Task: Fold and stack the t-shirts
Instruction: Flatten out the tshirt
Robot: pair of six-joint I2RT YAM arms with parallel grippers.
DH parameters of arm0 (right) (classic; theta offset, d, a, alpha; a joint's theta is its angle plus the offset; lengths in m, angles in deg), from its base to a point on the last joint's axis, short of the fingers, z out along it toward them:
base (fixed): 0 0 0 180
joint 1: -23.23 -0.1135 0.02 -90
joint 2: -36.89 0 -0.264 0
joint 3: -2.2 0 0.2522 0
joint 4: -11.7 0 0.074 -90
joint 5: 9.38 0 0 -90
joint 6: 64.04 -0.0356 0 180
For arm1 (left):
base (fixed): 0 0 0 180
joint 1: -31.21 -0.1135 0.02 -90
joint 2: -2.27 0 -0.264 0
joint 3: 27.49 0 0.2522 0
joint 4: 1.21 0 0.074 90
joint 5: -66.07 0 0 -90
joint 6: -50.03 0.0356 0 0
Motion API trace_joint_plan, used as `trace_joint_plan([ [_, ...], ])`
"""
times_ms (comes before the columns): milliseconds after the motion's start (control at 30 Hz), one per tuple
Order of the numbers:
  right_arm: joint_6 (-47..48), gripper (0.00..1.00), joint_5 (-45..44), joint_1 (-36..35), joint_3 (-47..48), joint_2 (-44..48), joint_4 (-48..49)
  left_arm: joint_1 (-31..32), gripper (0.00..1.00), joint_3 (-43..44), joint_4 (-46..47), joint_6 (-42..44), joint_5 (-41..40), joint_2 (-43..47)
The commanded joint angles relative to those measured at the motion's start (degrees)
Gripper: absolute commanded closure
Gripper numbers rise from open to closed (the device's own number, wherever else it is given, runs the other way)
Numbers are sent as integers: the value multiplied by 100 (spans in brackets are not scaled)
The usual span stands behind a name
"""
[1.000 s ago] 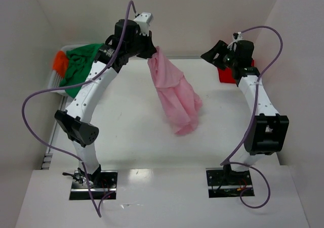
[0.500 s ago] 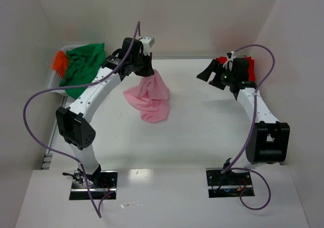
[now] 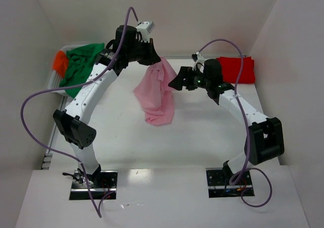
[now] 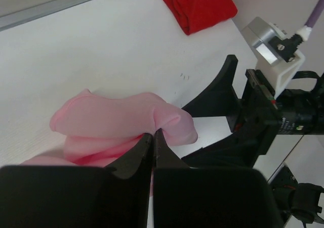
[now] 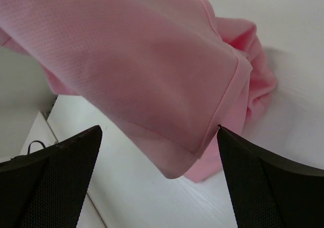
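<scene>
My left gripper [image 3: 152, 56] is shut on the top of the light pink t-shirt [image 3: 157, 94], which hangs bunched from it down to the table; the pinch shows in the left wrist view [image 4: 153, 135] with pink cloth [image 4: 111, 119] beyond the tips. My right gripper [image 3: 177, 80] is open, right beside the hanging shirt; in the right wrist view [image 5: 159, 132] a hemmed corner of the shirt [image 5: 152, 86] lies between the spread fingers, not pinched. The red t-shirt [image 3: 238, 69] lies folded at the back right, also in the left wrist view [image 4: 197, 5]. Green [image 3: 81, 66] and orange [image 3: 59, 62] shirts lie at the back left.
A white basket [image 3: 54, 82] at the back left holds the green and orange shirts. White walls close in the table at the left, back and right. The right arm [image 4: 268, 117] shows close by in the left wrist view.
My left gripper has lowered the pink shirt, which now hangs shorter. My right arm has swung left from the red shirt to the pink shirt's edge.
</scene>
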State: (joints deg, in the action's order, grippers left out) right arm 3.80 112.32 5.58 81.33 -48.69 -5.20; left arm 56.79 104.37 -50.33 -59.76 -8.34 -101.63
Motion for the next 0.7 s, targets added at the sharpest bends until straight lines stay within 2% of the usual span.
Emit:
trace_joint_plan([
  [0, 195, 0, -112, -81, 327, -221, 664, -10, 100, 248, 125, -34, 277, 1],
  [67, 37, 0, -112, -81, 328, -284, 857, -10, 100, 248, 125, -34, 277, 1],
  [133, 36, 7, -191, -81, 328, -345, 938, -10, 100, 248, 125, -34, 277, 54],
  [167, -34, 23, -191, -81, 328, -345, 1059, -10, 100, 248, 125, -34, 330, 54],
  [233, -87, 41, -261, -81, 328, -407, 1061, -10, 100, 248, 125, 19, 330, 106],
  [267, -88, 62, -261, -81, 554, -555, 1061, -10, 100, 248, 125, 19, 330, 106],
  [367, -210, 100, -314, -81, 924, -740, 720, -10, 100, 248, 125, 71, 243, 106],
  [500, -79, 100, -1041, -81, 1513, -618, 87, -10, 94, 38, 73, 194, -256, 106],
  [533, 43, 100, -1339, -81, 1828, -565, -37, -62, 91, -128, 72, 195, -398, 167],
  [567, 44, 100, -1586, -11, 2188, -443, -255, -132, 81, -339, 72, 195, -704, 229],
  [600, 140, 100, -1588, 42, 2191, -442, -362, -133, 81, -341, 151, 134, -864, 325],
  [667, 245, 100, -1878, 199, 2769, -311, -660, -334, 70, -855, 492, -67, -962, 562],
])
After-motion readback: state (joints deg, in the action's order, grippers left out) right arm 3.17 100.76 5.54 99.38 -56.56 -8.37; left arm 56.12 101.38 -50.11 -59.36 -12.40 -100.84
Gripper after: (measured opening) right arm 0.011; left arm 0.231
